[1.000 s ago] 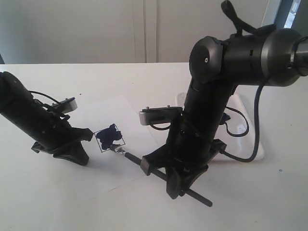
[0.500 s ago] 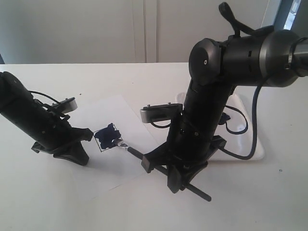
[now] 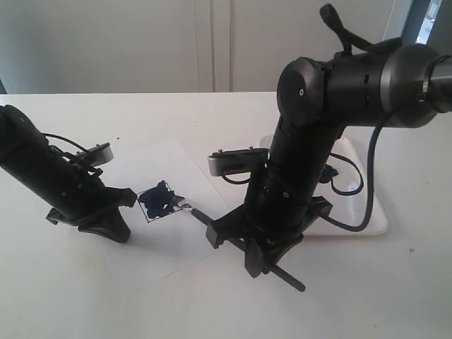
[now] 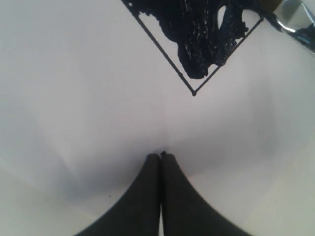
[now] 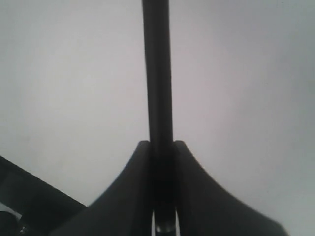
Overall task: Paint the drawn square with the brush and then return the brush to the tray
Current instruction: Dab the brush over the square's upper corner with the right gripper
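The drawn square (image 3: pixel 159 201) on the white paper is smeared with dark blue-black paint (image 4: pixel 206 34). The brush (image 3: pixel 201 215) lies slanted, its head at the square's right edge and its silver ferrule (image 4: pixel 295 24) just beside the outline. My right gripper (image 3: pixel 254 260) is shut on the black handle (image 5: pixel 157 73), which runs straight out between the jaws (image 5: pixel 161 143). My left gripper (image 3: pixel 119 232) is shut and empty, its tips (image 4: pixel 161 156) held well above the paper just short of a corner of the square. The tray (image 3: pixel 381 226) lies behind the right arm, mostly hidden.
The paper sheet (image 3: pixel 176 166) lies on a white table (image 3: pixel 70 296) between the two arms. A black cable (image 3: pixel 371 198) loops from the right arm over the tray. A pale wall stands behind the table's far edge.
The right gripper has carried the brush head a little up along the square's right side, and the handle's tail rose with it. The left arm has not moved.
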Tool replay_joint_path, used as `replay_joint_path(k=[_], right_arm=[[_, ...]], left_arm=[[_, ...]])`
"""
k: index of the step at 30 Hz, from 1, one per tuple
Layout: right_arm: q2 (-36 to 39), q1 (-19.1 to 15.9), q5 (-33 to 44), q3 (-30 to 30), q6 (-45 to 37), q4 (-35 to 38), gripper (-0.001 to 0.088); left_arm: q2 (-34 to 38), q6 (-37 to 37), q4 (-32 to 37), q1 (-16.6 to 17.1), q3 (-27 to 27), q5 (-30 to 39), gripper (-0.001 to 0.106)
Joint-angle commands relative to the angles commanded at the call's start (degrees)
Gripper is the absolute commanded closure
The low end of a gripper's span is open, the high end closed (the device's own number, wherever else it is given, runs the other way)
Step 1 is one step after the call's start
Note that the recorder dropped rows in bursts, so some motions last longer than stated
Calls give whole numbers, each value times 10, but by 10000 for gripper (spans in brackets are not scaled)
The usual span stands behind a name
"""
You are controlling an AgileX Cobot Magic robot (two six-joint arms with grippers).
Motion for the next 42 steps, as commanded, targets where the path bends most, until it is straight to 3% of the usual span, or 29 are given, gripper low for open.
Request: replay_joint_path(k=[13,26,32,42], right_arm=[[0,0,14,0,-21,20,868],[5,0,16,0,10,-27,868],[9,0,23,0,-21,28,868],[12,18,18,0,-23,26,868]], left_arm=[[0,0,0,0,1,0,1053],[0,0,0,0,1,-1,1053],[0,0,0,0,1,-2,1053],[0,0,0,0,1,-4,1053]])
